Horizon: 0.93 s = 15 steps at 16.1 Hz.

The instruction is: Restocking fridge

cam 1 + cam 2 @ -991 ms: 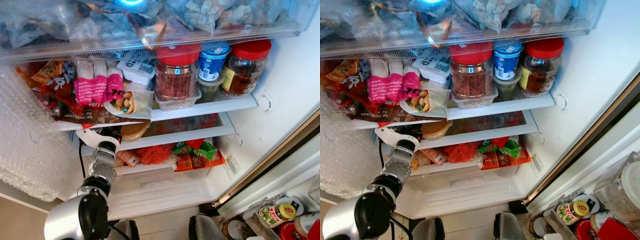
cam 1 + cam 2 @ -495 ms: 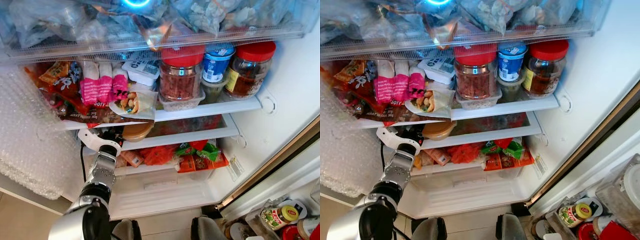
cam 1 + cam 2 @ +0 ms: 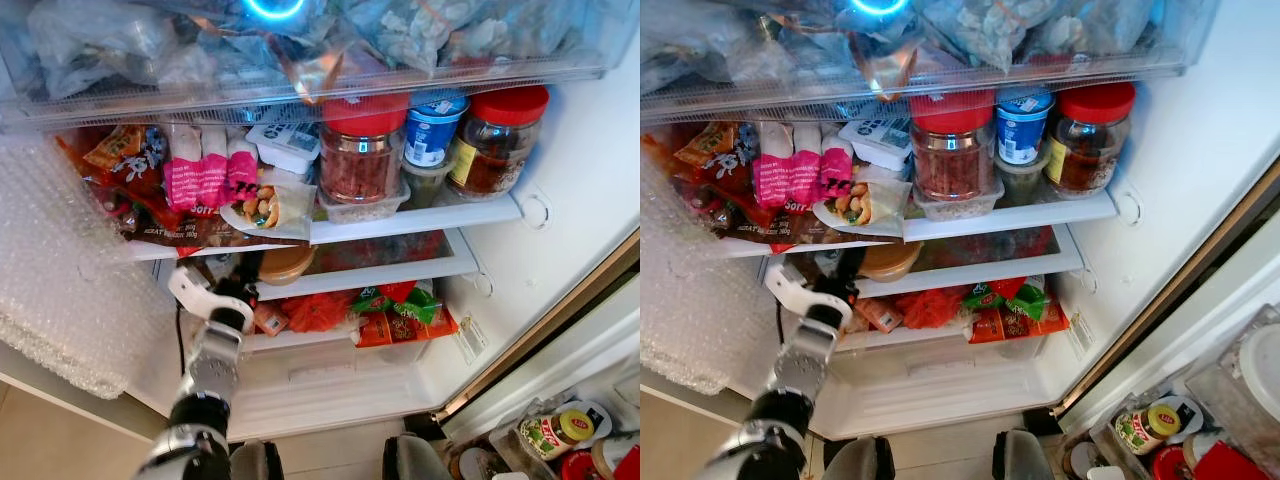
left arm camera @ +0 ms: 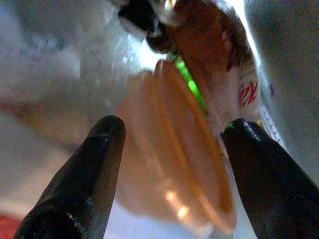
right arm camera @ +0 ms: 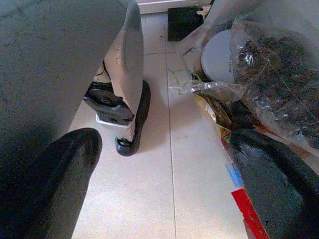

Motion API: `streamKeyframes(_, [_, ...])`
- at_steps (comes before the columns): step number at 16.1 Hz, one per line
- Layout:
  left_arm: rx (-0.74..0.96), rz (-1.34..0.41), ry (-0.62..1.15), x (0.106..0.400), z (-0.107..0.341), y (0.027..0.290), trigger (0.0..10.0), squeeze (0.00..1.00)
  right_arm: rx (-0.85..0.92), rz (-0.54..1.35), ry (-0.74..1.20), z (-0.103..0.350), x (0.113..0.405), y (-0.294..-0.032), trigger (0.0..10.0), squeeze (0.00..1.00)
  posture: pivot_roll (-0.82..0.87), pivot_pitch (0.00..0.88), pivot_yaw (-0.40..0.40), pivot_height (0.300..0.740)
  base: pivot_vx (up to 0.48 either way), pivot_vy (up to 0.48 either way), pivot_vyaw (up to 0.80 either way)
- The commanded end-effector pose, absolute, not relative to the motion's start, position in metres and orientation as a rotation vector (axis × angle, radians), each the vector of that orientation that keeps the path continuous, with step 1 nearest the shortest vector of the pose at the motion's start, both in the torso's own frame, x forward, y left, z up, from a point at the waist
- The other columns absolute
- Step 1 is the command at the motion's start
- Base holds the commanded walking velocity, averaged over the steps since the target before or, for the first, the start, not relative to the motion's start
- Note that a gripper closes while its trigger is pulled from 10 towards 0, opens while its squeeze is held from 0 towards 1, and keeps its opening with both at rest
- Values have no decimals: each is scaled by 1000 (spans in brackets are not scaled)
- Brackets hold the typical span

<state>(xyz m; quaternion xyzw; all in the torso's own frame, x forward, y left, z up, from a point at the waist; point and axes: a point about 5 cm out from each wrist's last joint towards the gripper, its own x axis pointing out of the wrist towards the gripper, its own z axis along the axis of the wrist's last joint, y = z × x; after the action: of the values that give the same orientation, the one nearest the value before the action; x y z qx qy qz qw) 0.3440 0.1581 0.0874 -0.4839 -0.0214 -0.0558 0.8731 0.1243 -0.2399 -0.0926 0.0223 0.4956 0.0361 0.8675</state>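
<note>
- While the fridge (image 3: 560, 190) stands open across most of the frame, its upper shelf (image 3: 420, 215) is fully loaded: red-lidded jars (image 3: 361, 150), a blue-lidded tub (image 3: 430, 125) and pink packets (image 3: 200, 180) reach the front edge.
- Bubble wrap (image 3: 60, 290) hangs at the left of the frame, just beside the left arm; judge it the nearest obstruction on that side.
- Middle shelf (image 3: 380, 270), centre frame, carries the task item: an orange-brown lidded tub (image 3: 283, 264) at its left end. Bare shelf extends to its right.
- Lower shelf holds red and green packets (image 3: 395, 305); little room remains there.
- Left gripper (image 4: 172, 169) sits at the middle shelf's left end, jaws spread, one finger either side of the tub, not yet pressing it.
- Recommended: keep the tub level, stay below the upper shelf lip, and favour the open right-hand run.
- Right gripper (image 5: 169, 184) hangs idle over the floor (image 5: 159, 199), jaws spread, holding nothing.
</note>
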Motion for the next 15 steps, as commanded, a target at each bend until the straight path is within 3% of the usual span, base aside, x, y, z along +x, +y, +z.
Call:
streamKeyframes(1, [-998, -118, -40, 342, 87, 159, 10000, 0, 63, 68, 1041, -93, 123, -238, 10000, 0, -145, 106, 24, 636, 0, 0, 0])
streamKeyframes(8, [-1008, -152, -10, 331, 84, 156, 10000, 0, 59, 70, 1041, -93, 123, -239, 10000, 0, -142, 109, 23, 636, 0, 0, 0])
streamKeyframes(15, [-1055, -200, 43, 344, 85, 146, 10000, 0, 56, 72, 1040, -93, 123, -239, 10000, 0, -151, 107, 25, 636, 0, 0, 0])
